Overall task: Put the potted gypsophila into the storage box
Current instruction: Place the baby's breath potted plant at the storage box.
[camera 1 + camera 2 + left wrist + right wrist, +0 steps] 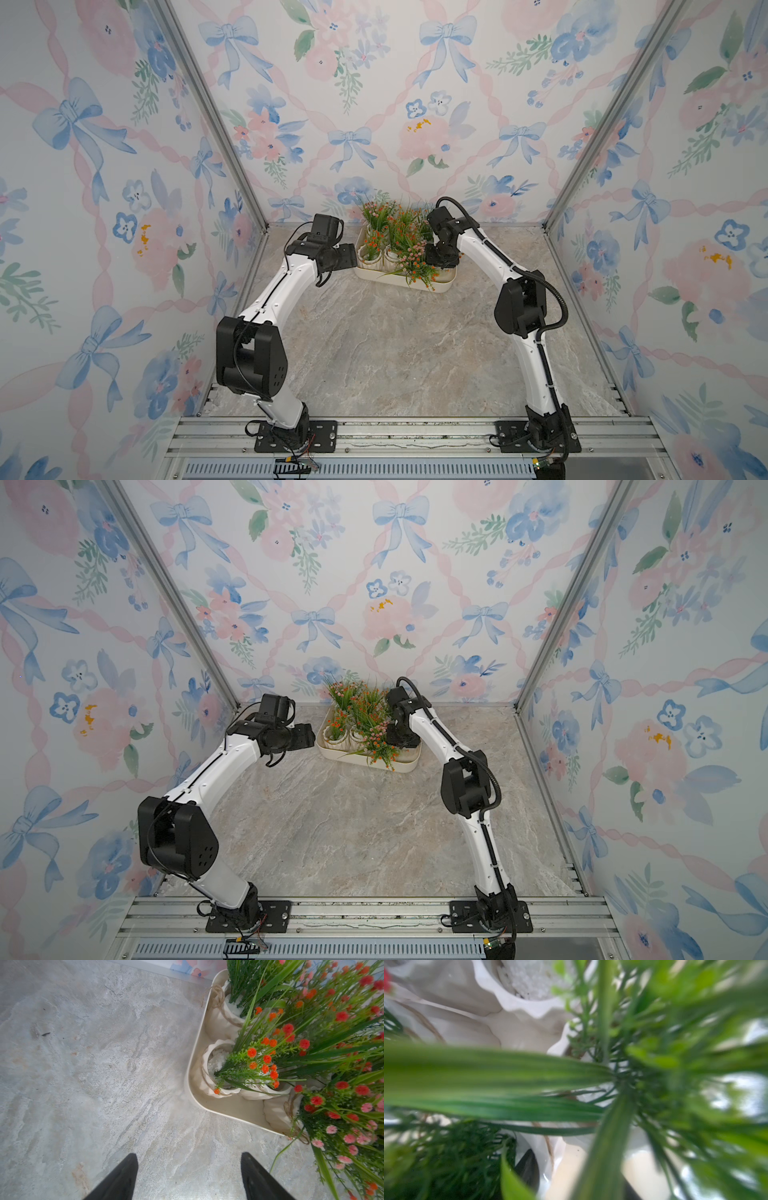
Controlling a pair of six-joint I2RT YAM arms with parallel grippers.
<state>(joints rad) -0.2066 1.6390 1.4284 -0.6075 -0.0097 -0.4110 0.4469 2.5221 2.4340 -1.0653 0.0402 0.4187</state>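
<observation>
Presently I record the potted gypsophila (395, 241) standing inside the storage box (415, 286); my left gripper (188, 1155) hovers empty, jaws apart, just beside it; right gripper (441, 259) sits among them, jaws partly open

Left arm: your left arm (270, 291) rises from its base at the near edge, folds at a black elbow, then reaches forward and inward.
Left wrist: your left wrist (316, 249) turns inward, toward your other arm.
Left pincer: your left pincer (188, 1154) is open, with both dark fingers (124, 1178) wide apart in the left wrist view.
Right arm: your right arm (486, 249) climbs from its base, bends at the elbow and stretches forward and inward.
Right wrist: your right wrist (442, 226) bends steeply down.
Right pincer: your right pincer (440, 259) points downward. Parts of both dark fingers show, spaced apart, in the blurred right wrist view, so the jaws stand partly open.
</observation>
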